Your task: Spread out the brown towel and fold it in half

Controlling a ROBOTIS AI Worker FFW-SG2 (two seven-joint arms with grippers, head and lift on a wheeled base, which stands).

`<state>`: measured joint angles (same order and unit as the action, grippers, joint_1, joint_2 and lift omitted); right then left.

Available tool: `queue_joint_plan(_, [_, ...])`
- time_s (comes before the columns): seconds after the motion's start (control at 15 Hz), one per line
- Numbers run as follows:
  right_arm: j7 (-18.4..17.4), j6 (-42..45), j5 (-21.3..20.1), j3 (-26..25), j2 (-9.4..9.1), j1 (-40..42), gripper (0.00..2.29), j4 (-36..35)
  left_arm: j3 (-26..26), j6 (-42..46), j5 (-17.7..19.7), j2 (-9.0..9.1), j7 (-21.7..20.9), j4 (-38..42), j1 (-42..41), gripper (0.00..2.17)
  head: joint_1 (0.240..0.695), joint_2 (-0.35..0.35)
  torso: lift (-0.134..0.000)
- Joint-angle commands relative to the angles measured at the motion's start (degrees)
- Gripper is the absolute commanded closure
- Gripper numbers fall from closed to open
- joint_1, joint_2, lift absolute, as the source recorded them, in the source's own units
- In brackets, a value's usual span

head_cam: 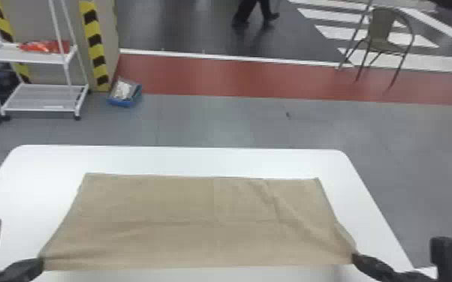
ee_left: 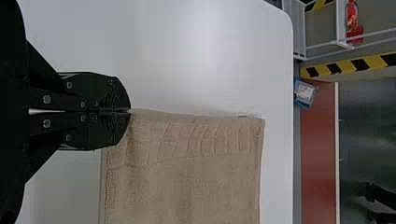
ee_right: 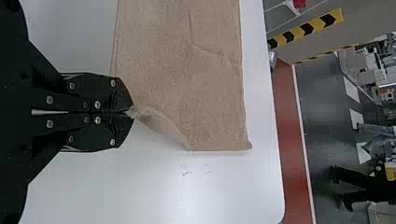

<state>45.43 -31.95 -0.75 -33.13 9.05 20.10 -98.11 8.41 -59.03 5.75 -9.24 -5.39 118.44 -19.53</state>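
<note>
The brown towel (head_cam: pixel 184 210) lies on the worktop (head_cam: pixel 184 159), long axis along the far edge, near corners pinched in left tool (ee_left: pixel 130 111) and right tool (ee_right: pixel 132 113). The fold should head toward that edge.

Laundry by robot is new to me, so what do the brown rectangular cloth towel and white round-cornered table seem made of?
Brown rectangular cloth towel: probably matt cotton terry, judging by its pebbly nap and soft creases.
White round-cornered hard table: smooth, slightly glossy laminate or plastic, judging by its soft glare; which one, I can't tell.
</note>
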Motion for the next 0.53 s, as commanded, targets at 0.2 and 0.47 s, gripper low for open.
queue_joint_plan(0.2, [0.62,-0.89,0.13,-0.53,0.17,1.79,1.29,-0.51,-0.24,0.18,0.06,0.01,-0.06,0.57,-2.80,1.74,0.695,-0.198,0.000])
queue_joint_plan(0.47, [0.01,-1.06,0.13,-0.18,0.17,1.52,1.25,-0.51,-0.59,0.71,-0.03,-0.08,0.02,0.04,-2.36,1.72,0.695,-0.212,0.000])
